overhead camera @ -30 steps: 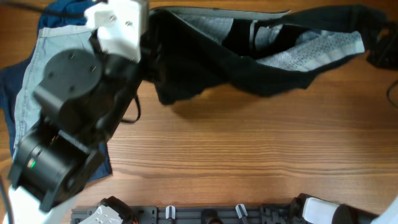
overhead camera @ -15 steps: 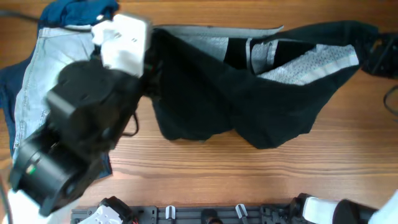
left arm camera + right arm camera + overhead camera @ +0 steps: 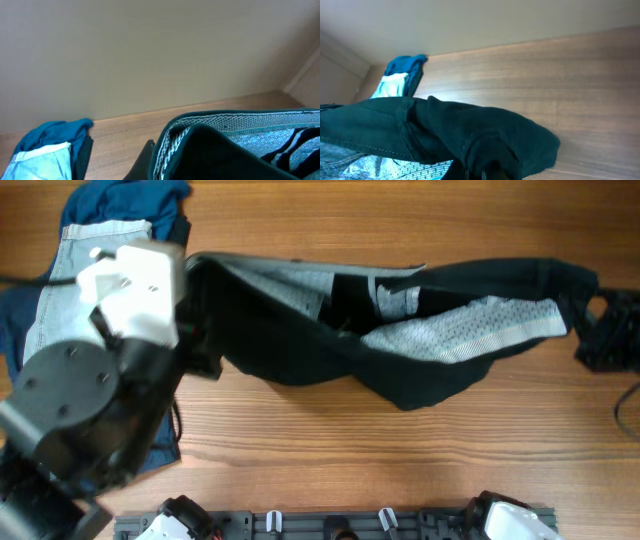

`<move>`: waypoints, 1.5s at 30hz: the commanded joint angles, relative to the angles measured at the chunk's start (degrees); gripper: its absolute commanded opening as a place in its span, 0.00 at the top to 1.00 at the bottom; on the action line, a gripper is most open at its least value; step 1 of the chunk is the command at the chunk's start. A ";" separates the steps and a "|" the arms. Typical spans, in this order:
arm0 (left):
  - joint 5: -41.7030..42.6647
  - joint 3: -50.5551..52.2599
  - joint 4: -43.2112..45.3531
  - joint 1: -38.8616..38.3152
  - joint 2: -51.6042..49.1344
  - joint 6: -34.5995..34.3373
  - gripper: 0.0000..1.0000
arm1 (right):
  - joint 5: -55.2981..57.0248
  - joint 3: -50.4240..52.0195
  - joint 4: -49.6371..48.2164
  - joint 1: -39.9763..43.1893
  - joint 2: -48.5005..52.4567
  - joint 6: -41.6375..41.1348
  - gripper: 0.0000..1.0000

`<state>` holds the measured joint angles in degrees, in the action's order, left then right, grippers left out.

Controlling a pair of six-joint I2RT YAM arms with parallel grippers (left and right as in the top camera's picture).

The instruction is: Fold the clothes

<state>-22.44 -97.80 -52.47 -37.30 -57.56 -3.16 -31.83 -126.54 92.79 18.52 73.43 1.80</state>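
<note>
The black shorts (image 3: 400,370) hang stretched between my two grippers above the table, with the pale grey dotted lining (image 3: 460,335) showing along the open waist. My left gripper (image 3: 200,320) is shut on the shorts' left end; its dark finger (image 3: 145,162) shows beside the waistband (image 3: 225,122). My right gripper (image 3: 588,320) is shut on the right end, and the fabric (image 3: 470,135) is bunched over its fingers (image 3: 487,174). The light-blue denim shorts (image 3: 60,290) and the dark blue garment (image 3: 130,200) lie at the far left, partly under my left arm.
The wooden table (image 3: 400,460) runs under the hanging shorts. A pale wall (image 3: 150,50) stands behind the table. A black rail with clips (image 3: 330,525) lies along the front edge. The denim and blue garments also show in the wrist views (image 3: 45,150) (image 3: 400,75).
Both grippers have carried the black shorts toward the front of the table. My left arm has swung left, pulling the shorts out longer and flatter.
</note>
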 commanded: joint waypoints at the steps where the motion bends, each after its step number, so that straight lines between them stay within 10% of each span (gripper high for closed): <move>1: -8.09 -0.79 -1.01 1.14 1.53 -2.05 0.96 | 6.71 -0.35 -0.70 1.22 -0.04 -0.46 0.96; 8: -8.76 -0.79 2.36 3.58 -13.64 -2.69 0.96 | 4.68 -0.35 -5.57 0.94 16.41 -0.50 0.96; 19: -2.51 -0.79 31.30 13.68 -58.66 -11.06 0.96 | 6.16 -0.33 -38.62 -13.99 59.25 -3.65 0.96; 30: -0.31 -0.79 52.00 15.28 -68.74 -12.79 0.96 | 12.76 -0.31 -63.19 -15.98 66.99 -9.77 0.94; 31: -0.31 -0.79 56.02 15.74 -68.74 -12.79 0.71 | 12.39 -0.31 -67.93 -16.37 66.99 -10.01 0.51; 32: -0.31 -0.79 61.24 16.22 -68.74 -12.79 0.00 | 12.52 -0.31 -70.90 -16.72 66.99 -11.34 0.01; 39: -0.50 -0.79 60.96 16.96 -68.65 -12.72 0.00 | 12.37 -0.33 -67.19 -16.65 64.54 -13.86 0.01; 45: 12.37 -0.79 34.45 16.85 -65.85 -12.74 0.00 | 12.44 -0.31 -52.74 -20.65 61.96 -11.15 0.02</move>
<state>-17.61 -98.63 -12.78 -20.60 -126.02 -15.59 -20.05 -126.32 38.61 0.93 137.58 -10.66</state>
